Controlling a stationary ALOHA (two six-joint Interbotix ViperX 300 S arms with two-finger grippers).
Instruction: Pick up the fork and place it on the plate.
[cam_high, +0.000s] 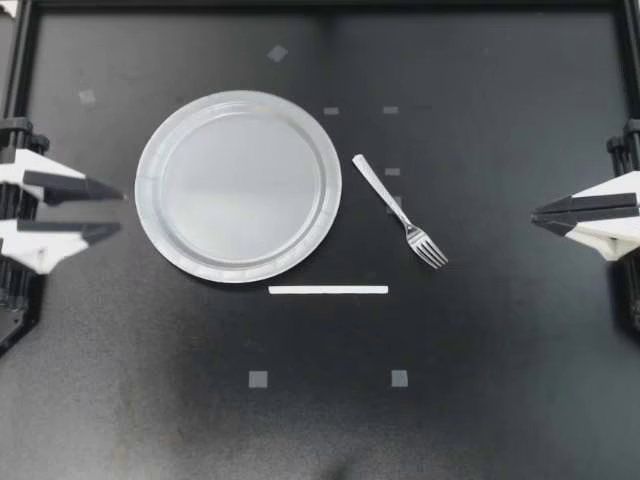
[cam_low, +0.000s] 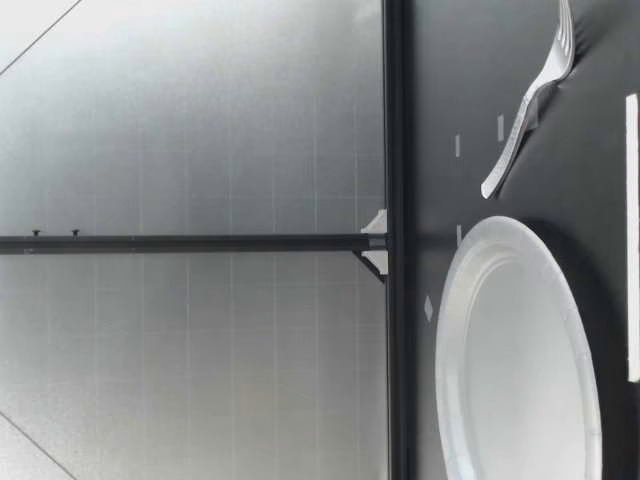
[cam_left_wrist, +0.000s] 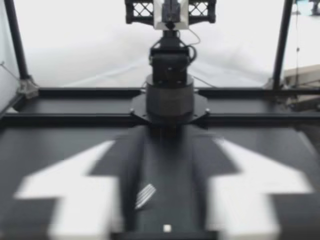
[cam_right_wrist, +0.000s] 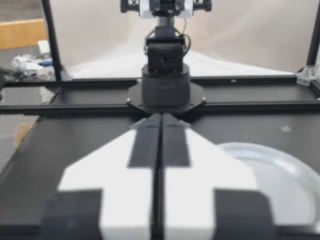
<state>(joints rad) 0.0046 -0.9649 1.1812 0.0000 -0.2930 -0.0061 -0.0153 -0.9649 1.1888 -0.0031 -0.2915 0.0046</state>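
Observation:
A silver fork (cam_high: 400, 212) lies on the black table to the right of a grey paper plate (cam_high: 238, 186), tines toward the near right. In the low view the fork (cam_low: 525, 100) lies beside the plate (cam_low: 520, 350), apart from it. My left gripper (cam_high: 118, 212) rests at the table's left edge, open with nothing between its fingers; in its wrist view the fork (cam_left_wrist: 145, 195) shows far ahead between them. My right gripper (cam_high: 536, 217) sits at the right edge, shut and empty; its wrist view shows the plate (cam_right_wrist: 280, 175) ahead beside the closed fingers.
A white strip (cam_high: 328, 290) lies on the table just in front of the plate and fork. Small grey tape squares (cam_high: 258, 378) dot the surface. Black frame rails border the table at the back and sides.

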